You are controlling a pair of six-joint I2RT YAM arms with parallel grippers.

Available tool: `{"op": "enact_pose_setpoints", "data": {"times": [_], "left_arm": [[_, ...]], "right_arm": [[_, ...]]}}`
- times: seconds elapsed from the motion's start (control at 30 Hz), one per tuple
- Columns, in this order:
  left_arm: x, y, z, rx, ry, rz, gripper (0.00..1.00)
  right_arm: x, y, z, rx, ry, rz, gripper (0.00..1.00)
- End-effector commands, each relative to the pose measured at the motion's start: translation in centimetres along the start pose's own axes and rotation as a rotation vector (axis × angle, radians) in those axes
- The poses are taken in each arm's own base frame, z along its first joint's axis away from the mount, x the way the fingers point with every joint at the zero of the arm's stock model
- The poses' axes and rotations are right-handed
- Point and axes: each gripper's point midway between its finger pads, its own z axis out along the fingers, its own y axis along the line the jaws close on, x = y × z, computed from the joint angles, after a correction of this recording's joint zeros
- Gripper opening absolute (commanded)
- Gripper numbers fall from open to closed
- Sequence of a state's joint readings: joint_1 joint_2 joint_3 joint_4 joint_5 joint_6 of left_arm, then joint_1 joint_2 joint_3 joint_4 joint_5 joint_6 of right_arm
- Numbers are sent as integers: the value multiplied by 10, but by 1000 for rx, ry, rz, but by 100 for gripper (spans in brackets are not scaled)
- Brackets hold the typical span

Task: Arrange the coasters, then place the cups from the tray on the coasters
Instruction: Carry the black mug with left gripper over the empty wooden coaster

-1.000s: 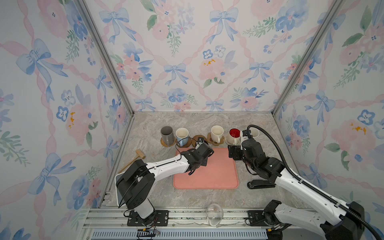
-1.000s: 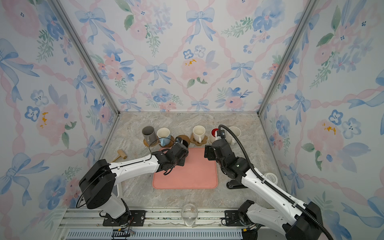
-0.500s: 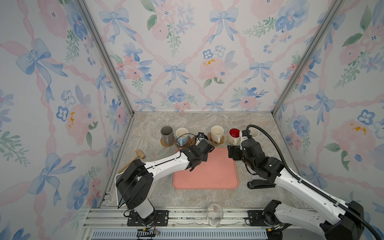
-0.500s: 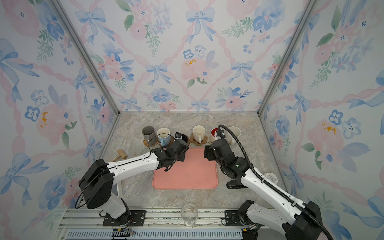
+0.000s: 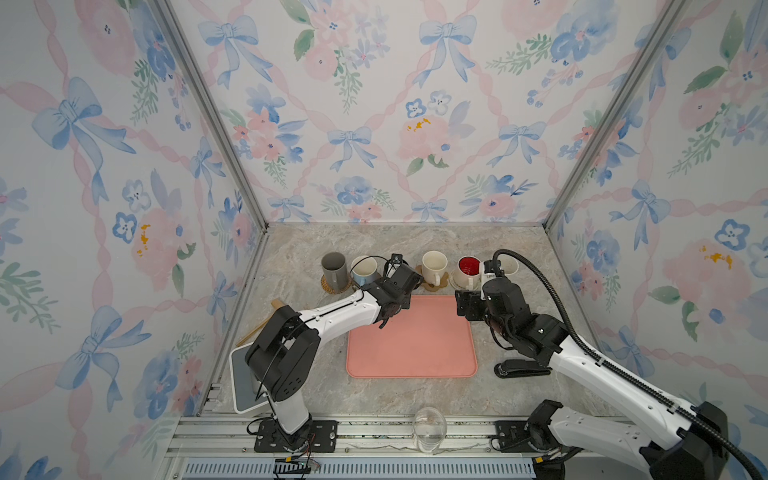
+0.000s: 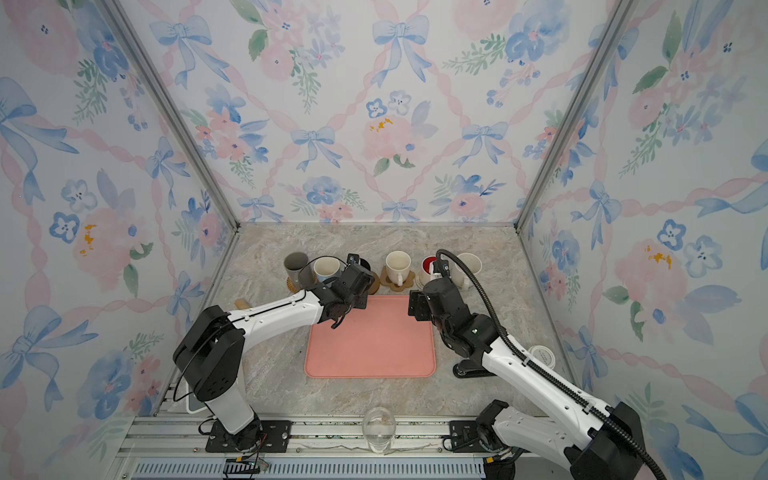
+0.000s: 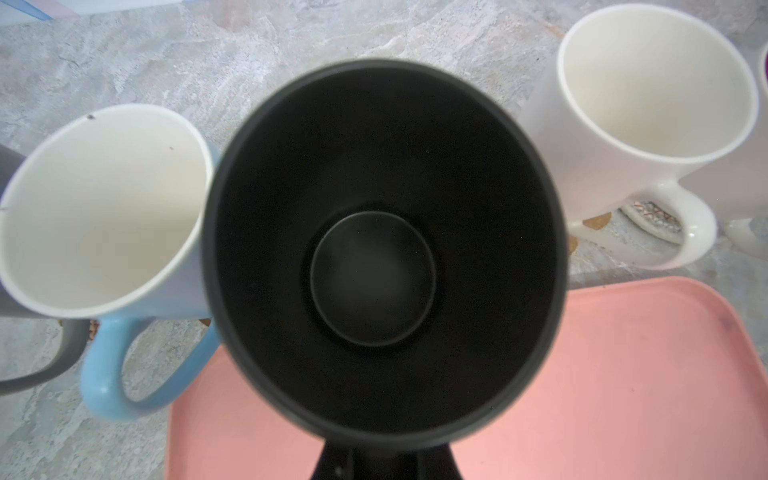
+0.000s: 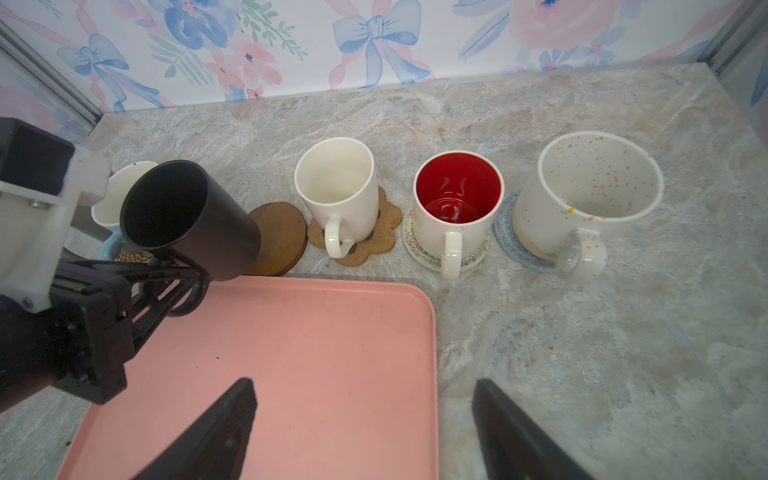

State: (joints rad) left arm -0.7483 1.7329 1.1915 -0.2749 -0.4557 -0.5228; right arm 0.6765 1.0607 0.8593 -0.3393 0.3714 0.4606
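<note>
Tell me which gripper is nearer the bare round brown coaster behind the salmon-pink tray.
Left. The left gripper, shut on the handle of the tilted black mug, is right beside the bare round brown coaster. The right gripper hangs open above the salmon-pink tray edge, farther off.

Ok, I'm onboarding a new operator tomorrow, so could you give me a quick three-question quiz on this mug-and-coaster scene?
1. Multiple choice: which mug does the left gripper hold by its handle? A grey; B black; C pale blue.
2. True or false: no mug stands on the tray.
3. Short answer: which coaster has no mug standing on it yet?

Key: 1 B, the black mug, held tilted. 2 True. 3 The bare brown round coaster.
</note>
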Motion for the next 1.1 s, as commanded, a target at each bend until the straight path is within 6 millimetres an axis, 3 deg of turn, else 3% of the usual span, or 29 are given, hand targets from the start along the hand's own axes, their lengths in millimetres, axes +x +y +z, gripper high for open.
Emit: {"op": "enact_pose_setpoints", "data": {"times": [0.0,0.47,1.07], "left_arm": [[-44,-6,-2,28,-124,-46,0],[-47,-10,30,44,-106,-55,0],[-42,-12,48,50,-82,-61,0]], "right_arm": [[-3,-7,-3,20,-8,1,84],[-1,-13,-2,36,-1,4,85],[1,-13,2,36,12,2,85]]}}
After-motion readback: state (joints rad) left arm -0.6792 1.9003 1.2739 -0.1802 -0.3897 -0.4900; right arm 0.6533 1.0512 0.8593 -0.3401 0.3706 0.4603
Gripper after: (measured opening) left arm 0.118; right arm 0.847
